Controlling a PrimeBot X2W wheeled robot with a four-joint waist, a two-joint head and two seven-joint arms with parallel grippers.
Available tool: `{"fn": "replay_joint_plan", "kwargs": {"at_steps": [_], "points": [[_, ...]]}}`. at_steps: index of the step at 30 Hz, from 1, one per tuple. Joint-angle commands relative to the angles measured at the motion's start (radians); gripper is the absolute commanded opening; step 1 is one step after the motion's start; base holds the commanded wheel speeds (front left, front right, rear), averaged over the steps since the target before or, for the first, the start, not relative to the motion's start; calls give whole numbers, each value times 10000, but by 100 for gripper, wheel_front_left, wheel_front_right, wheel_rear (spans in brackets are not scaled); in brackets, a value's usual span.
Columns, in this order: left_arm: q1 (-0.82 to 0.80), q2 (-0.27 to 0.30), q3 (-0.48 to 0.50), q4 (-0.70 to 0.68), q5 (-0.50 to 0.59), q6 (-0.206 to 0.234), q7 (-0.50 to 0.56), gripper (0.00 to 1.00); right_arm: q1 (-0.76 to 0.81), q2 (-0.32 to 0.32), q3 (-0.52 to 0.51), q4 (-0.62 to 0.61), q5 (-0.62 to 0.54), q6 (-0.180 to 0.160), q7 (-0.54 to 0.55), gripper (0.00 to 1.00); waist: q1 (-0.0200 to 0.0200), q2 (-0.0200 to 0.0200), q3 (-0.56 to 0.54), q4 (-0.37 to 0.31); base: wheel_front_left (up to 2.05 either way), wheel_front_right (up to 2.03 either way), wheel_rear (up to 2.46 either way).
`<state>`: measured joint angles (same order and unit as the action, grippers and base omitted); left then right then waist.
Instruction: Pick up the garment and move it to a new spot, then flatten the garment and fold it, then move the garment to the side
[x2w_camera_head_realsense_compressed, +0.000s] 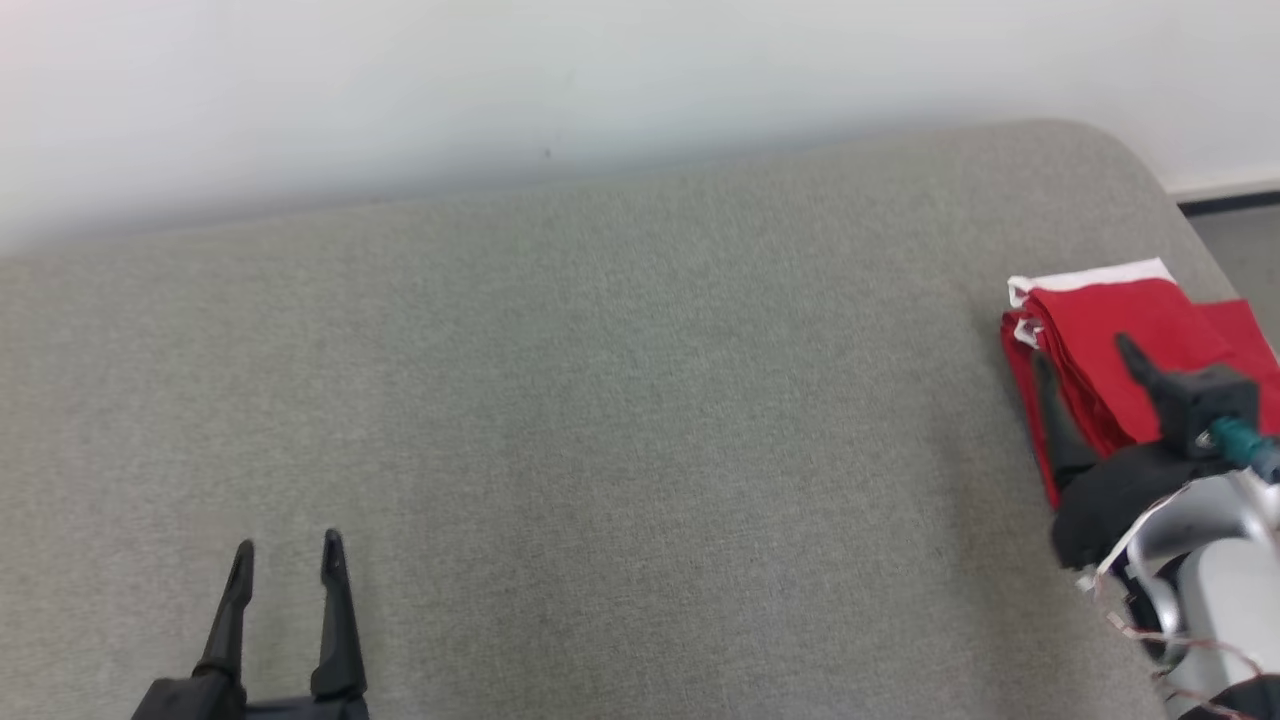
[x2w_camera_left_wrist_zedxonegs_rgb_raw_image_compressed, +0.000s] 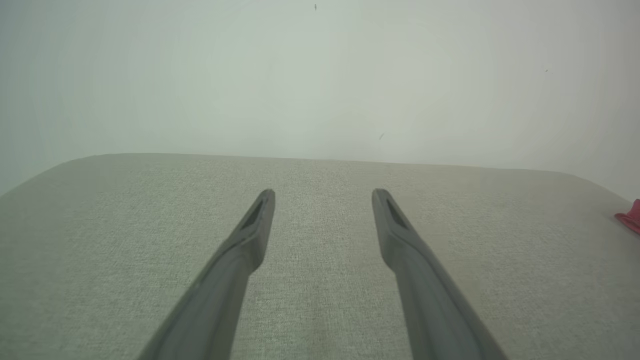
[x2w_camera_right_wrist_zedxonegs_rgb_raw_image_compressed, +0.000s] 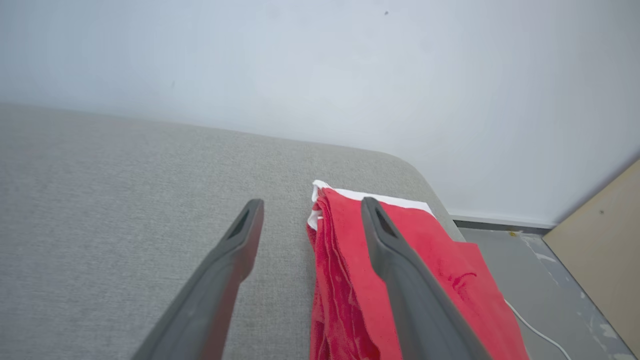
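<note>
The garment (x2w_camera_head_realsense_compressed: 1120, 340) is a red cloth with white trim, folded into a stack at the right end of the grey cushion (x2w_camera_head_realsense_compressed: 600, 420). My right gripper (x2w_camera_head_realsense_compressed: 1085, 355) is open over the stack's left edge, one finger above the red cloth, the other beside it. In the right wrist view the garment (x2w_camera_right_wrist_zedxonegs_rgb_raw_image_compressed: 440, 270) lies under the right finger, and the right gripper (x2w_camera_right_wrist_zedxonegs_rgb_raw_image_compressed: 310, 205) holds nothing. My left gripper (x2w_camera_head_realsense_compressed: 288, 545) stands open over bare cushion at the lower left; in the left wrist view the left gripper (x2w_camera_left_wrist_zedxonegs_rgb_raw_image_compressed: 322, 192) is empty, with a sliver of garment (x2w_camera_left_wrist_zedxonegs_rgb_raw_image_compressed: 631, 217) at the far right.
A pale wall (x2w_camera_head_realsense_compressed: 600, 80) runs along the cushion's far edge. The cushion's rounded right end drops to a grey floor (x2w_camera_right_wrist_zedxonegs_rgb_raw_image_compressed: 540, 280), where a white cable (x2w_camera_right_wrist_zedxonegs_rgb_raw_image_compressed: 535, 330) and a tan board (x2w_camera_right_wrist_zedxonegs_rgb_raw_image_compressed: 600, 235) lie. Bare cushion stretches between the two grippers.
</note>
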<state>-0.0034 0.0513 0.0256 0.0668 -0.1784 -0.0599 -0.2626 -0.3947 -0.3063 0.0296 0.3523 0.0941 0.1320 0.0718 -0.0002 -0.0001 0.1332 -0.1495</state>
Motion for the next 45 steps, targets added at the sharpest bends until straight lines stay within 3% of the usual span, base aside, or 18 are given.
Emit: {"fn": "replay_joint_plan", "kwargs": {"at_steps": [1, 8, 21, 34, 45], "points": [[268, -7, 104, 115, -120, 117, -28, 100, 376, 213, 221, -284, 286, -31, -290, 100, 2, 1, -676, 364, 0, 0, 0], [705, -10, 319, 590, -201, 218, -27, 100, 1569, 735, 632, -989, 1119, -31, -1155, 100, 2, 1, -1338, 687, 0, 0, 0], [554, -9, 221, 995, 443, -66, -27, 100, 3615, 1763, -215, -1062, 1130, -30, -2264, 100, 2, 1, -1849, 1390, 0, 0, 0], [540, -11, -2, 1101, 394, -184, -28, 100, 3989, 1910, -234, -851, 1070, -30, -2432, 100, 2, 1, -1926, 1351, 0, 0, 0], [487, -10, -133, 1223, 286, 62, -28, 100, 4025, 2044, -242, -928, 1123, -30, -2465, 100, 2, 1, -1880, 1233, 0, 0, 0]]}}
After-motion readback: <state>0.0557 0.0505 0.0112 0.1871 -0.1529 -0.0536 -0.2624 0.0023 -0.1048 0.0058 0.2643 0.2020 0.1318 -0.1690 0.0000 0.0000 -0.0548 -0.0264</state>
